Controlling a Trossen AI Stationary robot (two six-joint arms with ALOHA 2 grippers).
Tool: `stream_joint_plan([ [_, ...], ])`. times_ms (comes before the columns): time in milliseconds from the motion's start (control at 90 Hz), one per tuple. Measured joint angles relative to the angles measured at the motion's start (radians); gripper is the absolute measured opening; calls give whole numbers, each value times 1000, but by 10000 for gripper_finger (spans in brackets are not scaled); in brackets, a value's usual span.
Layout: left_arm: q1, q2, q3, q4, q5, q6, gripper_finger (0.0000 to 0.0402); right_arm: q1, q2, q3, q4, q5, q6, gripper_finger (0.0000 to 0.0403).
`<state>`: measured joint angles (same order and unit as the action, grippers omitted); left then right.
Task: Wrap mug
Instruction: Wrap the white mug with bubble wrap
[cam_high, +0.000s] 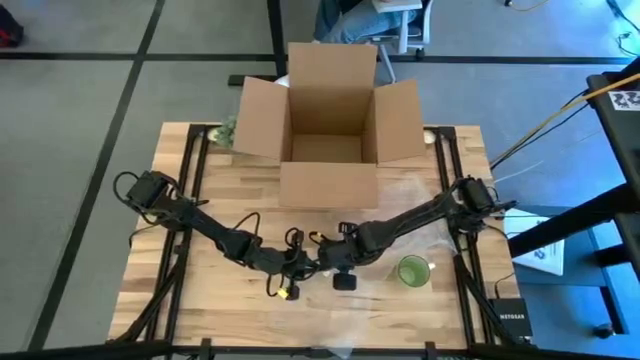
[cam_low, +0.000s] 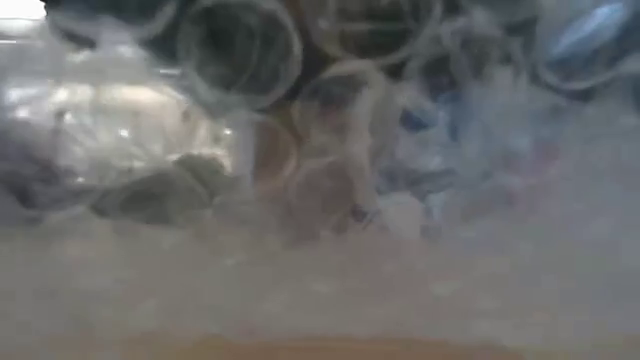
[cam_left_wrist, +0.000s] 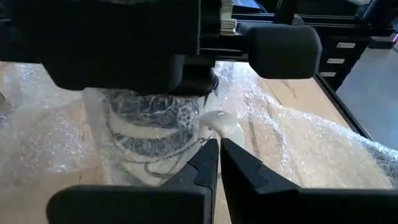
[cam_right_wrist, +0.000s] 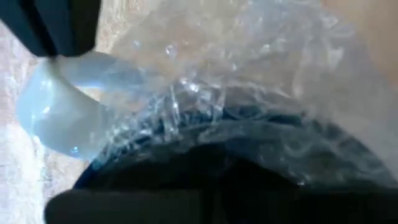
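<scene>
Two end effectors meet over a bubble-wrapped mug at the near middle of the wooden surface (cam_high: 200, 300)
Left end effector (cam_left_wrist: 219, 149) has its fingers nearly closed beside the mug (cam_left_wrist: 149, 134); right end effector (cam_high: 335, 258) presses against the bubble wrap (cam_right_wrist: 249, 74), grip unclear. Green cup (cam_high: 412, 271) stands right; cardboard box (cam_high: 325, 120) sits far

Overhead camera looks straight down on the pale wooden worktop (cam_high: 200, 300); low camera and right wrist camera sit pressed close against clear crinkled bubble wrap (cam_left_wrist: 298, 143).

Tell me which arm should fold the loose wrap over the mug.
Left, probably: the right gripper sits against the partly wrapped mug, while the left gripper faces loose bubble wrap beside it.
</scene>
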<state>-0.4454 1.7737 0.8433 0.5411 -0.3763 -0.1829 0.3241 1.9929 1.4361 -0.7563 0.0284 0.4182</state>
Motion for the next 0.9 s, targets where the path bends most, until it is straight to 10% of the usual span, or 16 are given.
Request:
stream_joint_plan([
  [356, 0, 0, 0, -9, 0, 0, 0, 2, 16, 147, -131, -13, -34, 117],
  [900, 0, 0, 0, -10, 1, 0, 0, -6, 10, 310, -308, 1, -68, 125],
])
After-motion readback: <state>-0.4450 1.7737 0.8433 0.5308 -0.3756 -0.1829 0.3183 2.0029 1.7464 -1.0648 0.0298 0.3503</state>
